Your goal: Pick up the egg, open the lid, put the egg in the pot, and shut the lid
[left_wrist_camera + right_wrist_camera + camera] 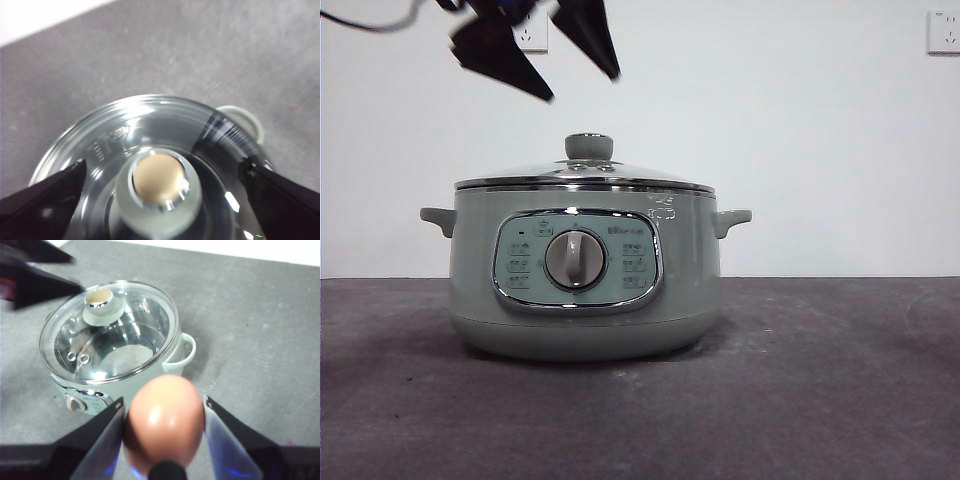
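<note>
The sage-green pot (685, 280) stands on the dark table with the glass lid (620, 176) shut on it. My left gripper (582, 87) hangs open just above the lid's green knob (589, 147). In the left wrist view the knob (160, 192) lies between the spread jaws of my left gripper (162, 167), not touched. My right gripper (164, 401) is shut on the brown-orange egg (164, 427) and holds it high above the table, beside the pot (186, 351). The lid (130, 340) and my left gripper (40, 277) also show there.
The dark grey table (840, 380) stretches around the pot. A white wall stands behind it with a socket (942, 30) at the upper right. The pot's side handle (245, 117) sticks out past the lid.
</note>
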Tool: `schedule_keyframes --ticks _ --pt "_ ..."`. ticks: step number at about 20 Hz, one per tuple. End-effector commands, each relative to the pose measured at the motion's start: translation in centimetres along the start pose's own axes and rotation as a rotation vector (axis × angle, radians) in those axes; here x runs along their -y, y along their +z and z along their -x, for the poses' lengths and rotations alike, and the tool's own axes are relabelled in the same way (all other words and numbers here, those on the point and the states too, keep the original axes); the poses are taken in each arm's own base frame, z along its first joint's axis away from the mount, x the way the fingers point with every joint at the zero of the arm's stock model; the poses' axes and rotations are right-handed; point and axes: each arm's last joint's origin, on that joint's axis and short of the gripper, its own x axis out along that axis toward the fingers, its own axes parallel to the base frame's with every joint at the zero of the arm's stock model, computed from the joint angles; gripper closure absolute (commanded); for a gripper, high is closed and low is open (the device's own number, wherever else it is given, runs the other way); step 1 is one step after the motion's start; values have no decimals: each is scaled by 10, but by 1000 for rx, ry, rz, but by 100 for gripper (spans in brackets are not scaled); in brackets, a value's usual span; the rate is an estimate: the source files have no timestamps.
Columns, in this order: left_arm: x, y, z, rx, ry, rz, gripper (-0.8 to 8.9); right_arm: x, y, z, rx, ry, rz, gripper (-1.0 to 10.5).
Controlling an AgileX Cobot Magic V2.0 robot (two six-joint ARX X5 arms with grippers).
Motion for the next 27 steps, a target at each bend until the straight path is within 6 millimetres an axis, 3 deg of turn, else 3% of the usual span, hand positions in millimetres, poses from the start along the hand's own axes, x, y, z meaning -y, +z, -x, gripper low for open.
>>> schedule_keyframes --ticks 1,4,7,8,10,11,12,15,16,22,27 --pt "-3 -5 -24 -44 -4 -13 127 0 1 1 13 0 -6 959" --pt "-5 -13 -41 -96 7 -6 127 0 1 1 14 -1 -5 959" --pt "-5 -15 -45 -106 6 -5 148 0 1 1 18 -1 -5 959" --pt "-5 -16 -45 -110 5 -4 250 0 1 1 20 -1 -5 959" --pt "-5 -16 -45 -116 3 -2 572 0 1 1 21 -1 -4 959" --pt "-5 -16 -45 -116 2 -2 679 0 1 0 20 -1 -4 959" --pt "-5 -16 -45 -117 1 -2 723 0 2 0 20 -1 -4 959" --pt "-5 -16 -45 -117 -4 -1 747 0 1 0 19 -2 4 959" --pt "-5 -16 -45 -117 -4 -1 817 0 1 0 19 -2 3 959" --pt "-5 -15 -43 -111 -2 2 822 0 1 0 19 -1 3 959" --pt "-5 1 -14 -29 11 -4 822 0 2 0 18 0 3 959"
